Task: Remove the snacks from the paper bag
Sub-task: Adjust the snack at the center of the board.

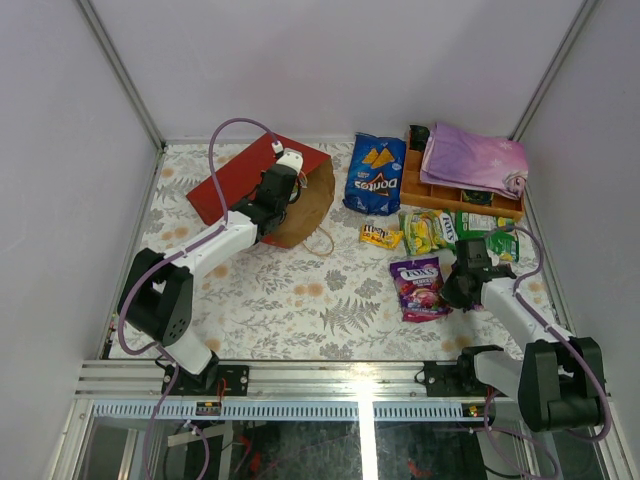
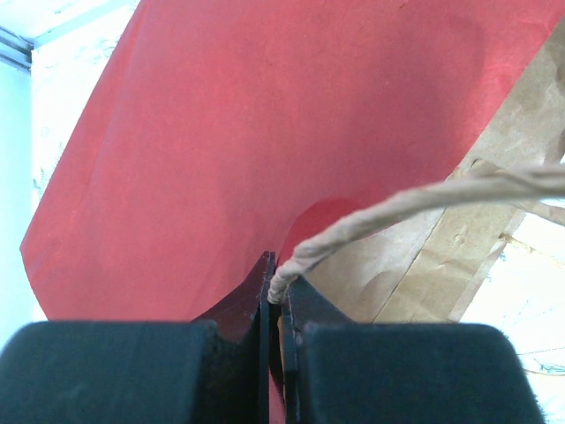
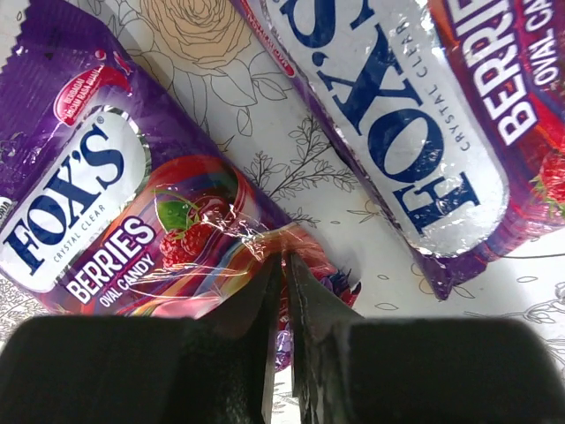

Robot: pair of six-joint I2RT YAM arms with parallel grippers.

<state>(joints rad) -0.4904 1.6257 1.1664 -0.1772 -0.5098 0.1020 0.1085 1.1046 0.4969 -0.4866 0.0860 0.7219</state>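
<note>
Several snacks (image 1: pixel 375 175) already lie on the table (image 1: pixel 300 300), our left gripper (image 2: pixel 281 265) clamps the string handle (image 2: pixel 397 208) of the paper bag (image 1: pixel 240 175), our right gripper (image 3: pixel 284 265) pinches a purple Fox's pack (image 3: pixel 132 221) there, and we cannot see what remains inside.

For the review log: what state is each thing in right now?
paper bag: on its side, mouth open.
left gripper: shut on the bag's rim and string handle.
right gripper: shut on an edge of the purple Fox's pack.
Doritos bag: out of the bag, lying flat.
purple cloth: folded, on the wooden tray.
</note>
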